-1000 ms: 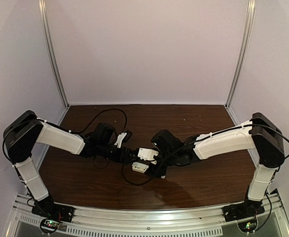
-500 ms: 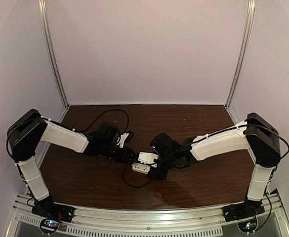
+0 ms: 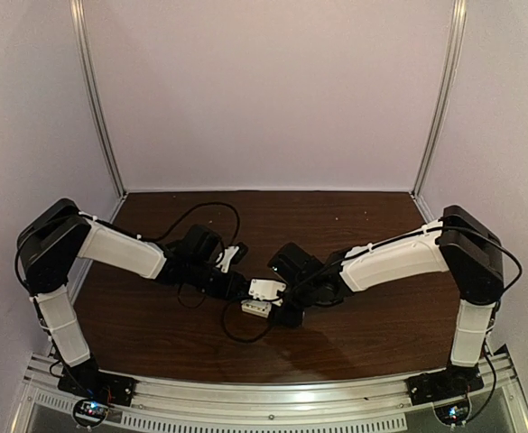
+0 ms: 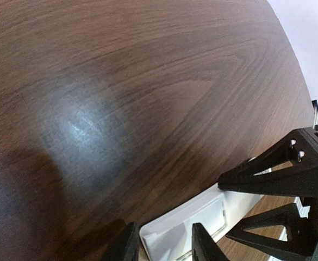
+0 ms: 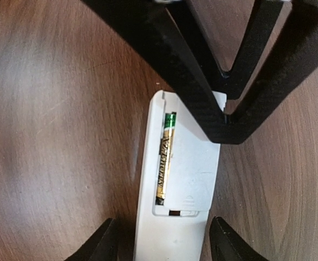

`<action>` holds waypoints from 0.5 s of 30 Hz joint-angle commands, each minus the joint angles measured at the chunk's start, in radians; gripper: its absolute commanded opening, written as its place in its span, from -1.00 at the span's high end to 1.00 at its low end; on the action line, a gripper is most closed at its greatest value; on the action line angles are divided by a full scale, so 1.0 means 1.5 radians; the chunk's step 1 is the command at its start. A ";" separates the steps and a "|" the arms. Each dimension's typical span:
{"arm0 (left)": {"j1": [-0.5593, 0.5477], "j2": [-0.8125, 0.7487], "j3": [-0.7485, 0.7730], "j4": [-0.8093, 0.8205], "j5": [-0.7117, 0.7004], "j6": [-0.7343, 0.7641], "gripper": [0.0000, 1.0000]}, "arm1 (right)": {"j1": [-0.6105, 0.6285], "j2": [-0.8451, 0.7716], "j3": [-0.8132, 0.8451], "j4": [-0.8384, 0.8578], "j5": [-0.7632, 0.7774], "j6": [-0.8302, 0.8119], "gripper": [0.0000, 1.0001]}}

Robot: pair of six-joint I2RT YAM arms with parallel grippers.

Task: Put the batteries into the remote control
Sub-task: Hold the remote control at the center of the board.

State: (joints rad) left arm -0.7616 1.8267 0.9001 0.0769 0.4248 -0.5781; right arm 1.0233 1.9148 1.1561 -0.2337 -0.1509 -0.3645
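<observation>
Left fingers [image 4: 127, 244] sit narrowly spread over one end of the remote control [image 4: 183, 223], with nothing clearly pinched (whether they touch the shell I can't tell from either wrist view). The remote lies flat on the tabletop [image 4: 120, 81], bay side up, running from the left fingertips across to between the right ones. One battery [image 5: 163, 157] is seated in the bay, just short of the left fingertips. A white cover plate [image 5: 194, 168] lies beside it over the other half of the bay, so I can't say whether the second cell is in. Right fingers [image 5: 100, 244] are spread and straddle the remote further along: one about touching its edge, the other a sliver clear. Risks as I read them:
- Both sets of tips work close together on one small part, so they could clash.
- An uneven squeeze from the right pair could yaw the remote and skew the plate.
- Left tips pressing off-centre could tip the shell or pop the seated cell.
- Seating the plate over an empty slot leaves the job one cell short.
</observation>
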 commanded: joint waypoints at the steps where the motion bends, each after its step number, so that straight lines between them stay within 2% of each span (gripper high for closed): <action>1: -0.007 0.010 0.018 -0.008 -0.008 0.013 0.34 | -0.002 0.019 0.022 -0.024 0.000 0.003 -0.09; 8: -0.010 0.011 0.019 -0.017 -0.011 0.018 0.46 | -0.002 0.027 0.031 -0.033 -0.005 0.007 0.09; 15: -0.010 0.011 0.022 -0.037 -0.016 0.024 0.48 | -0.002 0.036 0.043 -0.044 -0.003 0.011 0.18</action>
State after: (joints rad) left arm -0.7700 1.8275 0.9108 0.0345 0.4179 -0.5617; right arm 1.0229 1.9408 1.1919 -0.2687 -0.1547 -0.3584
